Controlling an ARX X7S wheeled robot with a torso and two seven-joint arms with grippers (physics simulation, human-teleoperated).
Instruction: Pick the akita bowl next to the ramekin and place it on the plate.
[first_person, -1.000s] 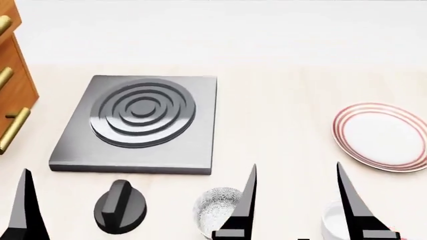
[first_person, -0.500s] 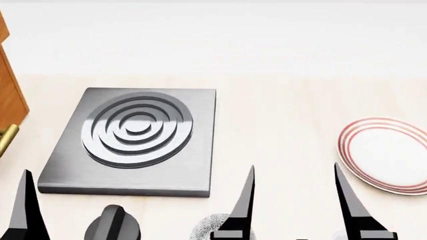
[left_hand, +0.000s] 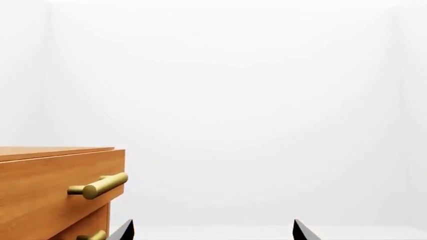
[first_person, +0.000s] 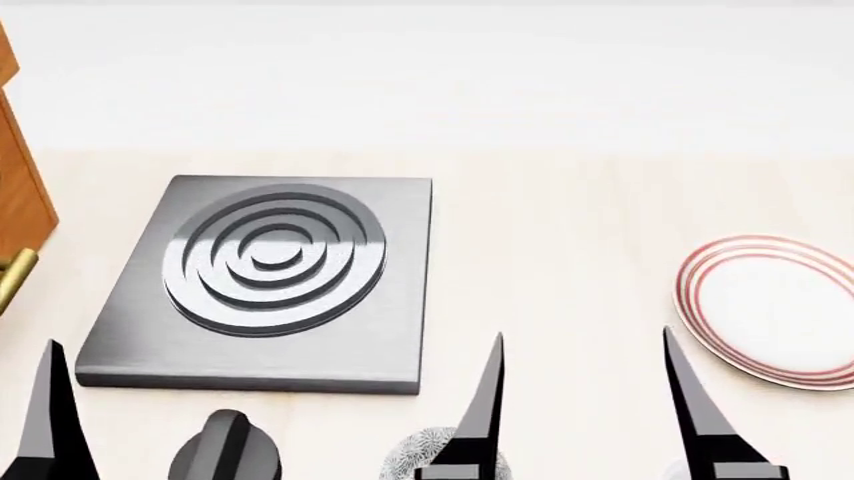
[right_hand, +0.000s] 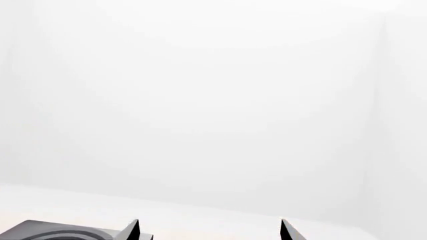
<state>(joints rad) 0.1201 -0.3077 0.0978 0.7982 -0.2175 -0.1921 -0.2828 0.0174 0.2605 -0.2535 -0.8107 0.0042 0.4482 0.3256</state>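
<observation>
Brass-handled drawers of an orange wooden cabinet (first_person: 16, 200) stand at the desk's left edge, and beside them lies a dark grey square hob plate with raised concentric rings (first_person: 267, 280). Along the near edge the left claw (left_hand: 212, 231) shows only its two dark tips, set well apart, so it is spread and empty. Next comes a black ridged knob (first_person: 224, 455), then the small grey-and-white speckled akita bowl (first_person: 424, 452), barely showing at the near edge and partly hidden behind a finger of the right claw (first_person: 582, 400). That claw is also spread wide and grips nothing. The plain white ramekin (first_person: 683, 470) is only a sliver at the near edge beneath it. Toward the right edge sits the shallow white plate with thin red rings (first_person: 781, 310).

With bowl and ramekin nearly out of the head view, the likeliest slip is a descent onto the wrong cup or a finger clipping the bowl's rim and knocking it away.
</observation>
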